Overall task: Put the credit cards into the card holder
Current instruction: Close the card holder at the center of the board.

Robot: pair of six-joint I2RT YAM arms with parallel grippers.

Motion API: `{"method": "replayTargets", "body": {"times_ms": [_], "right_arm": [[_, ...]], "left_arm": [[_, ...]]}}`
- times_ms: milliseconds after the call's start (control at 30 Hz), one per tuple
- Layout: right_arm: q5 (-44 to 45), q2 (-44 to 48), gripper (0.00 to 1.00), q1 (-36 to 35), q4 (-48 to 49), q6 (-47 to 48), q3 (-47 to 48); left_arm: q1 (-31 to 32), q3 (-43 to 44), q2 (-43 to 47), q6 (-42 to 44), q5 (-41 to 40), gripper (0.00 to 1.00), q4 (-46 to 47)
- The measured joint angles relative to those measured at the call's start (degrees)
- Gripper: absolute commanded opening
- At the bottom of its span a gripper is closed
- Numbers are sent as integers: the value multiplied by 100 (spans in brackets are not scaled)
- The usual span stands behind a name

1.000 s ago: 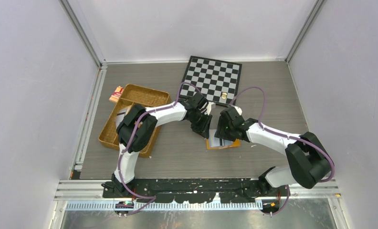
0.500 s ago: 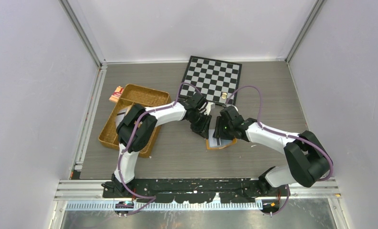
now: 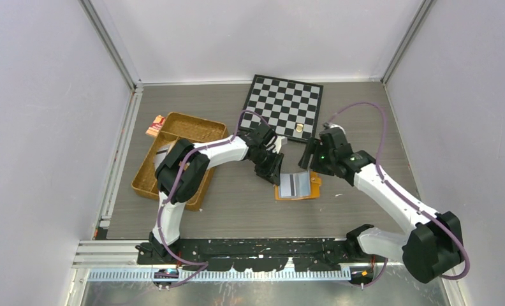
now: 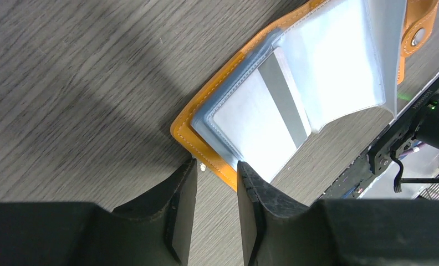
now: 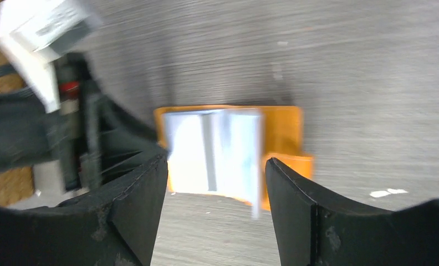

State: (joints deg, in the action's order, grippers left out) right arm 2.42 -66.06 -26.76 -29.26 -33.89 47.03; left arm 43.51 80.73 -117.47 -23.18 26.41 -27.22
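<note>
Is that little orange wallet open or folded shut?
Open: the card holder lies spread on the table, its clear sleeves facing up, snap tab out to one side.

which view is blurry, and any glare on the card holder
right wrist view: smeared throughout, card holder edges soft; left wrist view: sharp, but its plastic sleeves glare white and a shadow band crosses the table; top external view: sharp, evenly lit.

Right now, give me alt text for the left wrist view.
The orange card holder lies open on the grey table, a silver-grey striped card inside its clear sleeve. The fingers of the left hand sit slightly apart at its near edge.
</note>
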Motion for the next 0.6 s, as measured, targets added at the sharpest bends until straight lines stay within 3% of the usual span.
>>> {"method": "replayTargets", "body": {"times_ms": [200,433,500,600], "right_arm": [[48,-2,70,1106,-380,66,-472],[-317,-433,65,1255,-387,107,-750],[-468,-566,59,1263,-315,105,-772],[-737,-699,36,1266,-136,107,-793]], "left_arm": [[-13,0,0,0,22,35,0],[-13,0,0,0,24,36,0],[-13,0,0,0,33,35,2],[-13,-11,0,-28,61,35,20]]}}
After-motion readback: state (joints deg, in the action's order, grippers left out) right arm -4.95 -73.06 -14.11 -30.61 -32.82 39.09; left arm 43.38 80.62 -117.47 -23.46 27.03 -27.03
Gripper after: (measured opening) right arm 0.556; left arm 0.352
